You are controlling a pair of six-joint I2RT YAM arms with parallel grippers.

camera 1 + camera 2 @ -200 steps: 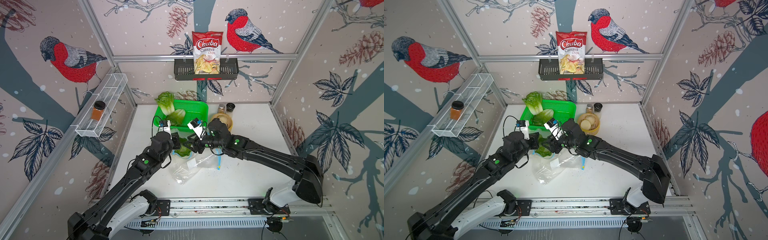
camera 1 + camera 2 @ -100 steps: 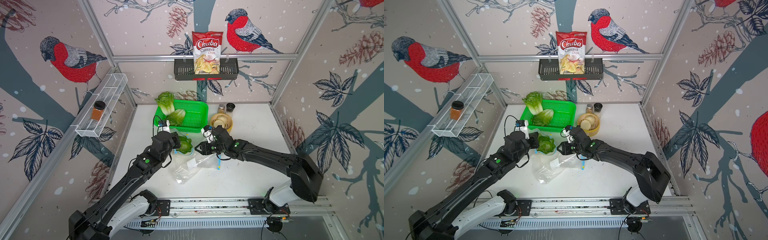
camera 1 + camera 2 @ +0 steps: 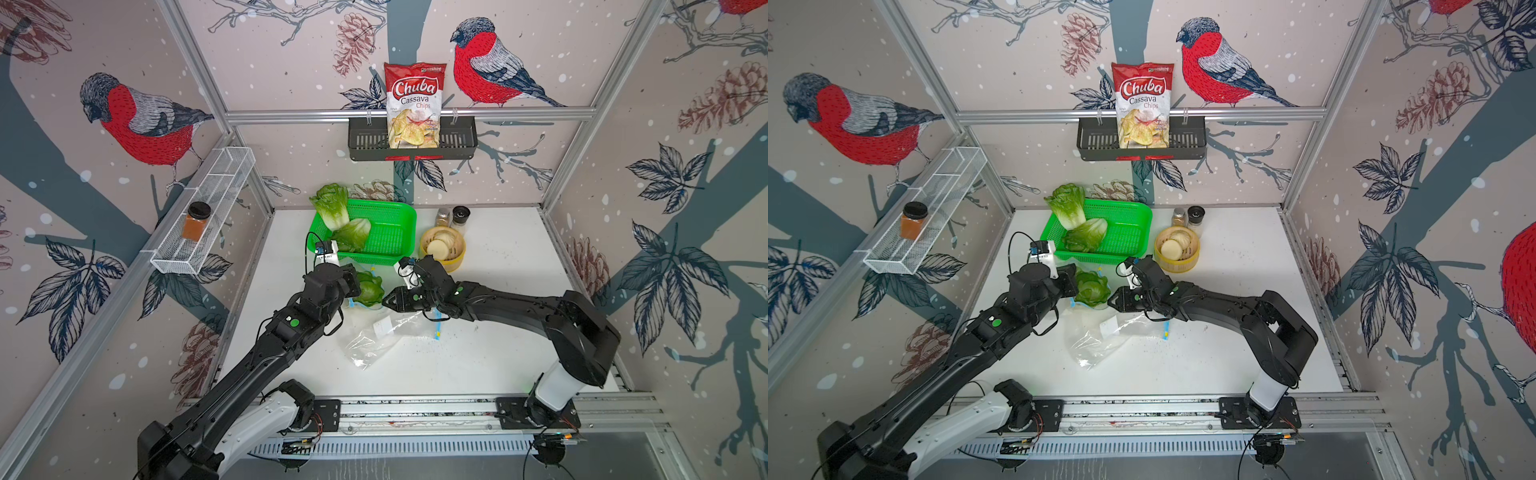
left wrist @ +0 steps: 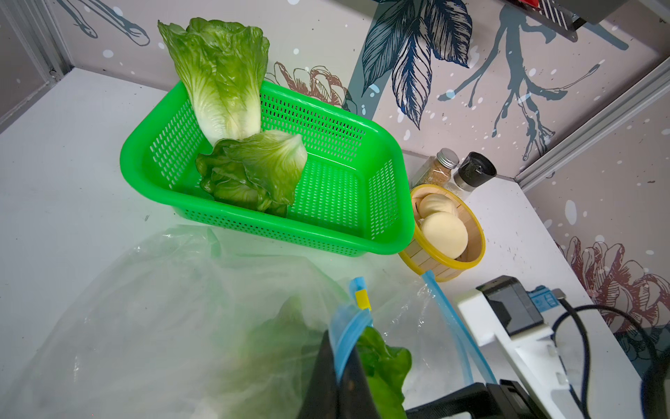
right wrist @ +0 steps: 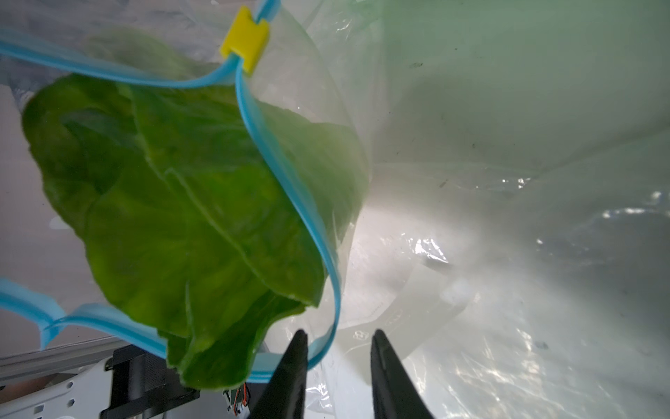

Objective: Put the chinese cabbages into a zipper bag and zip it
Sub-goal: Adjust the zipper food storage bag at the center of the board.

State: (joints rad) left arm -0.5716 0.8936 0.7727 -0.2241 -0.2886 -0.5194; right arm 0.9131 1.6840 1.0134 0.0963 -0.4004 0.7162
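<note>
A clear zipper bag (image 3: 386, 332) with a blue zip rim (image 5: 290, 188) and yellow slider (image 5: 245, 42) lies mid-table. One chinese cabbage (image 3: 370, 289) (image 5: 181, 203) sits in the mouth of a second such bag, leaves sticking out. Two more cabbages (image 4: 224, 83) (image 4: 261, 167) are in the green basket (image 4: 380, 152). My left gripper (image 4: 344, 348) is shut on the blue rim, holding the mouth up beside the cabbage. My right gripper (image 5: 339, 333) is open just right of the cabbage (image 3: 1092, 289); the blue rim curves between its jaws, close to one finger.
A yellow steamer (image 3: 442, 249) with buns and two spice jars (image 3: 453, 216) stand right of the basket. A wire shelf (image 3: 203, 216) with an orange jar hangs on the left wall. A black rack (image 3: 411, 143) with a chips bag hangs on the back wall.
My right gripper let the cabbage go at the bag mouth, moved down and narrowed its jaws. The left gripper has kept its hold on the rim.
</note>
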